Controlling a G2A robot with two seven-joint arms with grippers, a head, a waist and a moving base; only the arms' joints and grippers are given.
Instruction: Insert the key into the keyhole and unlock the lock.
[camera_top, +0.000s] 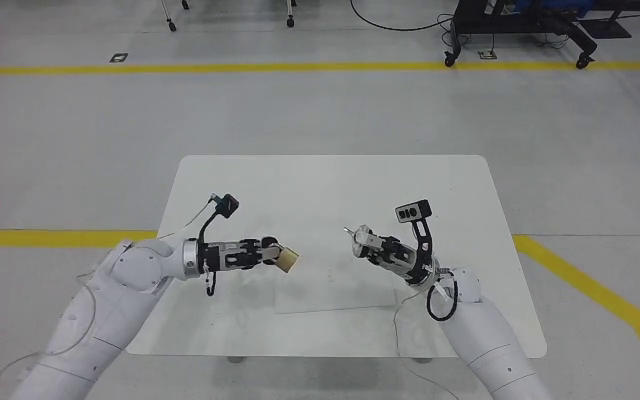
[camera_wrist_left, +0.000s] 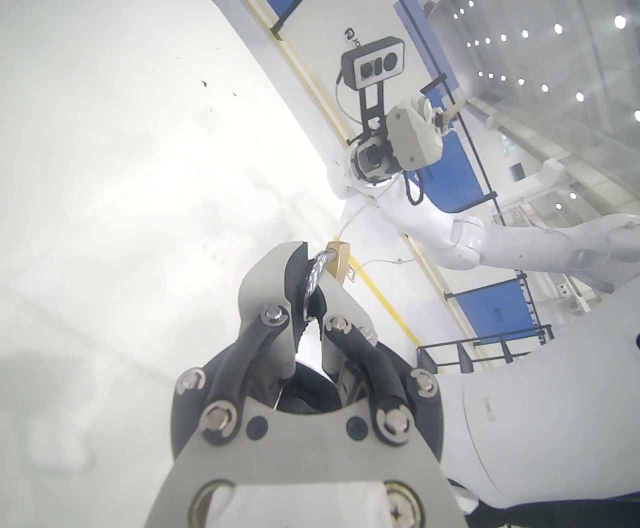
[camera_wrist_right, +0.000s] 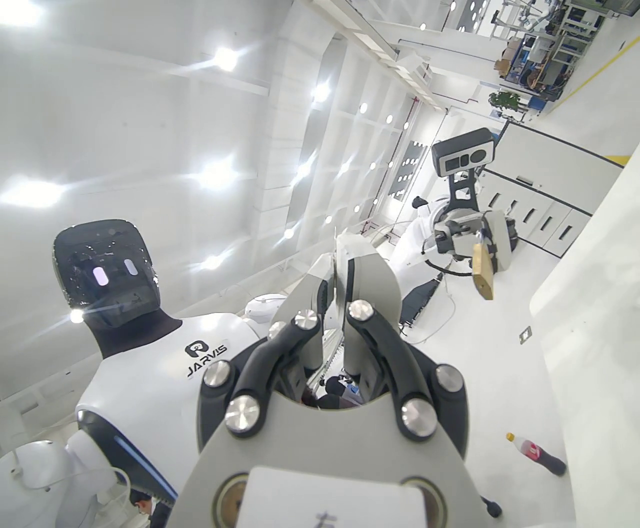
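A brass padlock (camera_top: 288, 260) hangs above the white table (camera_top: 330, 180), left of its middle. My left gripper (camera_top: 268, 254) is shut on the padlock's steel shackle (camera_wrist_left: 316, 270), and the brass body (camera_wrist_left: 339, 260) sticks out past the fingertips. My right gripper (camera_top: 362, 243) is a little higher to the right, shut on a small silver key (camera_top: 349, 232) whose thin blade (camera_wrist_right: 334, 250) points toward the padlock (camera_wrist_right: 482, 272). A gap of open air separates the key tip and the lock. The keyhole itself is not visible.
The table's front edge (camera_top: 340, 352) lies just below both arms. A cola bottle (camera_wrist_right: 537, 452) lies on the floor in the right wrist view. Yellow floor lines (camera_top: 300, 68) run behind the table, and a wheeled cart (camera_top: 520, 30) stands far back on the right.
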